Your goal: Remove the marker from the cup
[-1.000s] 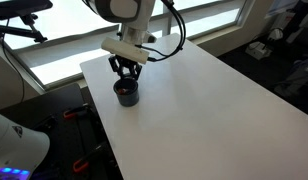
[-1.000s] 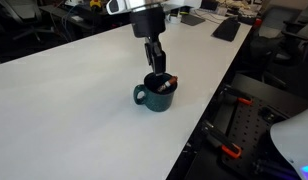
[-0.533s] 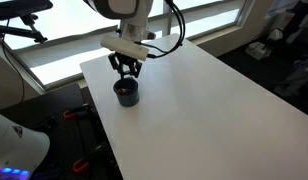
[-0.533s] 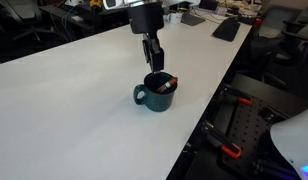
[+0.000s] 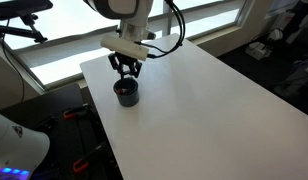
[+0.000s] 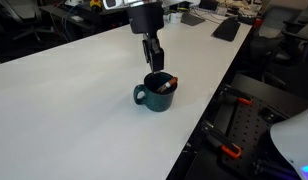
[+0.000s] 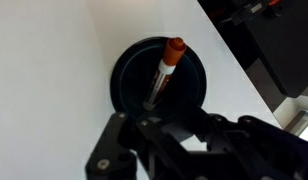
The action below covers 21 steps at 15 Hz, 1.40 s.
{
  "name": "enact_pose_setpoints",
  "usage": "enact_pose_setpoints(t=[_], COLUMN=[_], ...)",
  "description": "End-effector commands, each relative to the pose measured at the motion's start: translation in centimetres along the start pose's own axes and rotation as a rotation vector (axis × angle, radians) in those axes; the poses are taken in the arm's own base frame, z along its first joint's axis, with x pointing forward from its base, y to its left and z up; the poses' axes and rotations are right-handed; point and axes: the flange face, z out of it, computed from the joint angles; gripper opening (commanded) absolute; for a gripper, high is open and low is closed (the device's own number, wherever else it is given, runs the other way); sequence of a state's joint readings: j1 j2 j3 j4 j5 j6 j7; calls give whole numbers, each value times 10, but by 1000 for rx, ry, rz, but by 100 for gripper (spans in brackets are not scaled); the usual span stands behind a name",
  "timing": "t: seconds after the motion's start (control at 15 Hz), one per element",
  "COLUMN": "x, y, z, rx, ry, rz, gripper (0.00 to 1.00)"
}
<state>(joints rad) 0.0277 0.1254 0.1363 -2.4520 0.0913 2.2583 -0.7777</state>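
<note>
Marker not yet removed
Pale, red-capped marker [image 7: 164, 72] leans inside the squat dark cup [image 7: 129, 85]; black gripper [image 5: 125, 75] hovers just above the cup, opening width unclear; grasping and lifting remain.

Above the cup: my claw [image 6: 154, 65] hung just over the mouth of the squat dark round cup [image 6: 154, 94], filling the way straight down.
Inside the cup: the thin pale marker with a red cap [image 7: 164, 72] leaned across the opening, cap up at the rim; dark free room lay on either side of it.
Around the cup: the white table top [image 5: 194, 100] gave me open passage on its wide side.
Table edge: it ran near the cup.
Far end: a dark flat keyboard [image 6: 227, 28] lay well apart.
</note>
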Motion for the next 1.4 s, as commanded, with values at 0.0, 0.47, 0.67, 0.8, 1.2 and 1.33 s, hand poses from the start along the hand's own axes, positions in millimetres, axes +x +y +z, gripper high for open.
enact_pose_setpoints(t=[0.0,0.47,0.67,0.8,1.2,1.33], x=[1,14,15,16,12,10], y=[0,-12,-7,-10,0,-1], z=[0,-30,-25,-32,-13,-11], rx=[1,-71,-67,-79,-34,-38], ry=[1,86,67,75,19,36], rz=[3,-38,-27,-34,18,4], gripper=[26,77,74,84,100,100])
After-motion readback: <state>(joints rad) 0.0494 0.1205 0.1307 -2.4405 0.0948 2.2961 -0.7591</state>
